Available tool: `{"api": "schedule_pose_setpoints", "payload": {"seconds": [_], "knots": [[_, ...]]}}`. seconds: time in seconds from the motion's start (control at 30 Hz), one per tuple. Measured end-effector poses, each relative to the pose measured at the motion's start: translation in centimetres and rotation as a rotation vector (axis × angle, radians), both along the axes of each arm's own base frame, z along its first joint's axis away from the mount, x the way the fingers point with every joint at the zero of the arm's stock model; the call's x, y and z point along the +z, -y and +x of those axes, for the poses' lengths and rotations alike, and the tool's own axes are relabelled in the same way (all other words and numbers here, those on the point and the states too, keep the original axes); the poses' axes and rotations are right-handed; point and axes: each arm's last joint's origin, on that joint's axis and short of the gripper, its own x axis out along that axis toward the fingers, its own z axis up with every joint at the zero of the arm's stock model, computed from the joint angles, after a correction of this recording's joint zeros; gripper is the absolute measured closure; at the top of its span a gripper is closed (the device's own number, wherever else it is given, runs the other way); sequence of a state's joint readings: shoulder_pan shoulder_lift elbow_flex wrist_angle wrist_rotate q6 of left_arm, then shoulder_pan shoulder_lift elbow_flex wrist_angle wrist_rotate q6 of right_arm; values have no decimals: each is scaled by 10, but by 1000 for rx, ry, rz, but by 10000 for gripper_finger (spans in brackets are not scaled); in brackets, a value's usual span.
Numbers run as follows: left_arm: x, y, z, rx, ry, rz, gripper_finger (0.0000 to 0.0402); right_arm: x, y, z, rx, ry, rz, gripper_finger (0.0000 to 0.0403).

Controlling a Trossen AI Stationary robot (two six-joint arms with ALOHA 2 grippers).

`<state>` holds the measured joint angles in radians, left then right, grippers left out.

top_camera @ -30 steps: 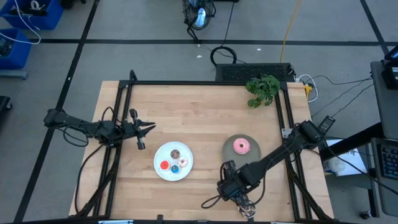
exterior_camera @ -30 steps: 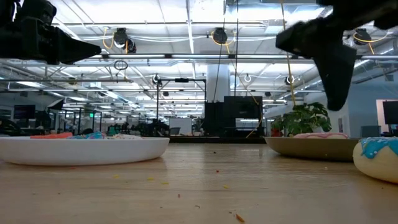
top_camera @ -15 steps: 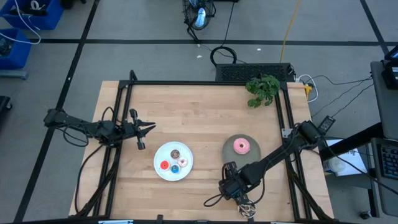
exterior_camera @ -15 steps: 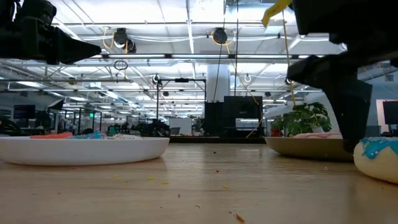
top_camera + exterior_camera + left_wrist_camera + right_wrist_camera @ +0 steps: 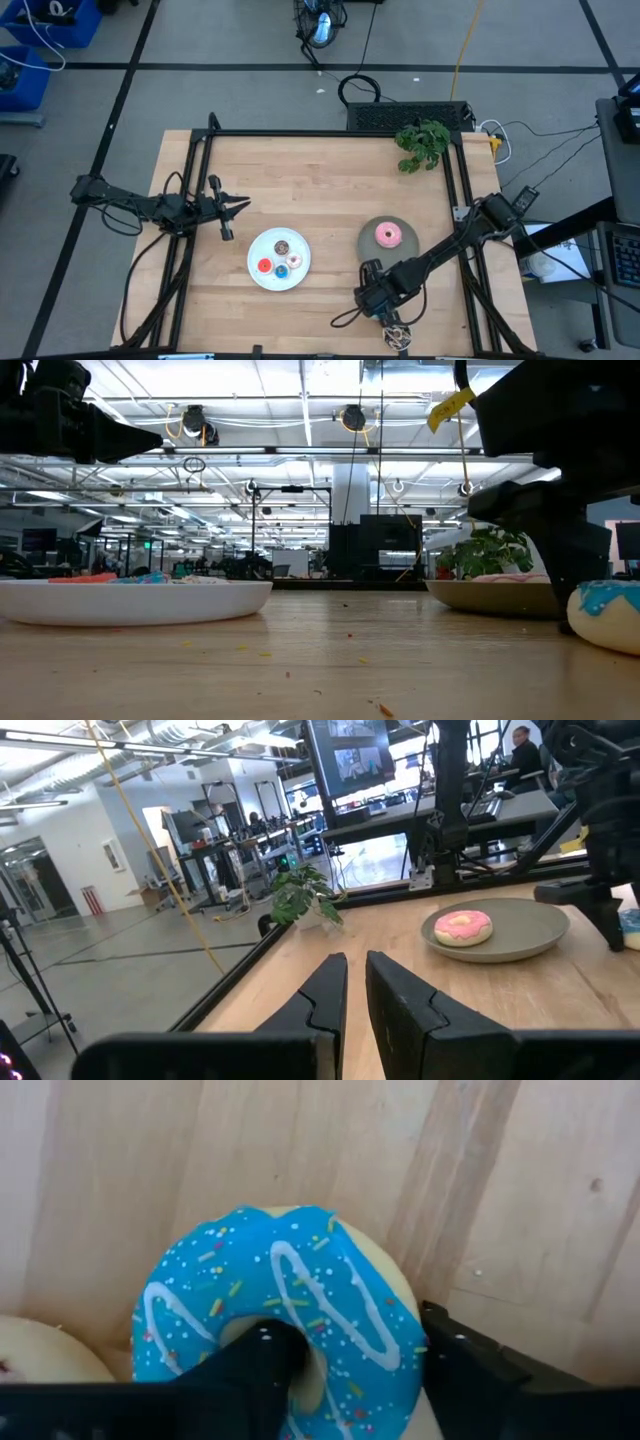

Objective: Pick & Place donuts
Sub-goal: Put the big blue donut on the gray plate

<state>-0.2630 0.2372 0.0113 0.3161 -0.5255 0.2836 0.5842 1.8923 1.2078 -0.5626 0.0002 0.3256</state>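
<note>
The blue sprinkled donut (image 5: pixel 290 1310) lies flat on the table near its near edge, also visible in the low view (image 5: pixel 605 615). My right gripper (image 5: pixel 360 1380) is open and points down over it, one finger in the donut's hole and the other outside its rim. The speckled brown donut (image 5: pixel 398 338) lies beside it. The pink donut (image 5: pixel 388 236) sits on the grey plate (image 5: pixel 372 248). Several tiny donuts (image 5: pixel 281 259) lie on the white plate (image 5: pixel 262 247). My left gripper (image 5: pixel 355 990) is slightly open and waits above the table's left part (image 5: pixel 240 205). My right gripper comes from above with one finger (image 5: pixel 265 1370) in the blue sprinkled donut's hole and the other finger (image 5: pixel 465 1370) beside the outer rim (image 5: pixel 405 1310). I cannot tell whether they touch the ring. The donut lies flat on the table.
A green plant sprig (image 5: pixel 422 143) lies at the table's far right corner. A black frame (image 5: pixel 330 134) runs around the table's edges. Bare wood (image 5: pixel 320 190) spreads across the middle and far part of the table.
My right gripper has come down over the blue sprinkled donut until its fingers stand level with it. The donut has stayed on the table.
</note>
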Motion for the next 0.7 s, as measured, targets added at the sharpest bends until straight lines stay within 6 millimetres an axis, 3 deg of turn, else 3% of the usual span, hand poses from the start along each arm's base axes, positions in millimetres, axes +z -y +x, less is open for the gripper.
{"api": "schedule_pose_setpoints", "payload": {"seconds": [0.17, 0.33, 0.53, 0.7], "knots": [[0, 0, 0, 0, 0, 0, 353, 9, -2, 7, -24, -1, 12, 296], [0, 0, 0, 0, 0, 0, 353, 35, -4, 15, -22, -28, -7, 388], [0, 0, 0, 0, 0, 0, 353, 79, 0, 24, -46, -71, -71, 373], [0, 0, 0, 0, 0, 0, 353, 117, 10, 22, -90, -139, -109, 390]]}}
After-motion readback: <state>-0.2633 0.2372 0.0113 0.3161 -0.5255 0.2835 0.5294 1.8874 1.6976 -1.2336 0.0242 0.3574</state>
